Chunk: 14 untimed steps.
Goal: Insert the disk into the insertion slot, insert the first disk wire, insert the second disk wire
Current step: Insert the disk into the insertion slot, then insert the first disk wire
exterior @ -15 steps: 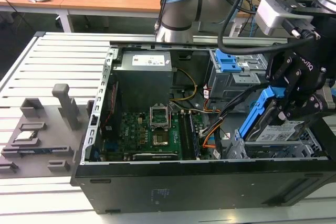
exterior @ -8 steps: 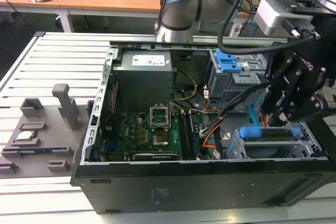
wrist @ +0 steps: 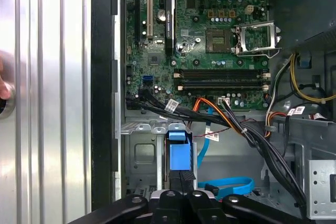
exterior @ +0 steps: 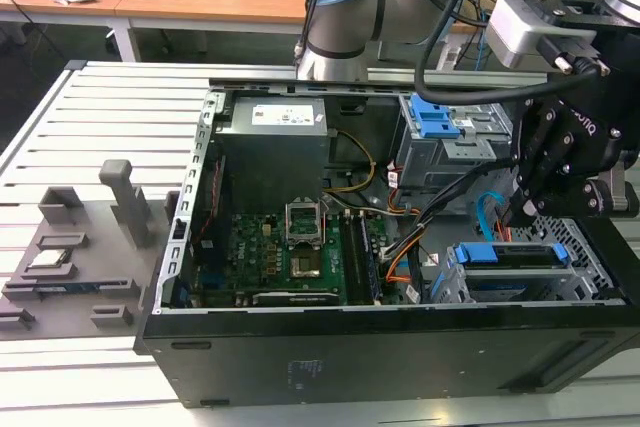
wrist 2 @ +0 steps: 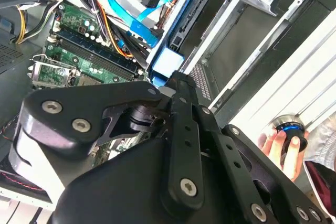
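The disk insertion looks like the step in hand. In the exterior view: one motherboard (exterior: 300, 247), then one insertion slot (exterior: 458, 287) holding the one disk (exterior: 510, 255), one blue data cable (exterior: 487, 217) loose above it, and the one pincer (exterior: 522, 215), apparently closed, tips at the disk's blue frame. Seating it likely calls for a straight push along the cage.
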Motion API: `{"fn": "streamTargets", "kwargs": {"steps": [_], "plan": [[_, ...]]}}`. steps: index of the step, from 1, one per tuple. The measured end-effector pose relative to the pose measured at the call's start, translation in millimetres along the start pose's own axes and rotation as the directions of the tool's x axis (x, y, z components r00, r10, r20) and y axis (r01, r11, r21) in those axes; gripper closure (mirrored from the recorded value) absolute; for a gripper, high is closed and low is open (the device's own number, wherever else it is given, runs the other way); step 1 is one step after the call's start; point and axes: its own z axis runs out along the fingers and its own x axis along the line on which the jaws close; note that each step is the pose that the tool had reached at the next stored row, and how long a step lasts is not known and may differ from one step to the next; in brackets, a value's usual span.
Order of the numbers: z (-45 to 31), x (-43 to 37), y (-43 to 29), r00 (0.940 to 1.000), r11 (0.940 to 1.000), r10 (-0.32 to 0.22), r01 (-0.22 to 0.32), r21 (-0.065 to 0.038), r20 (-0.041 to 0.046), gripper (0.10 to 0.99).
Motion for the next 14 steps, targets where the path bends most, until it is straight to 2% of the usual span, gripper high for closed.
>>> {"fn": "streamTargets", "kwargs": {"steps": [11, 14], "plan": [[0.4, 0.0, 0.0, 1.0, 1.0, 0.0, 0.0, 0.0, 0.0, 0.98], [0.5, -0.2, -6.3, 1.0, 1.0, 0.0, 0.0, 0.0, 0.0001, 0.98]]}}
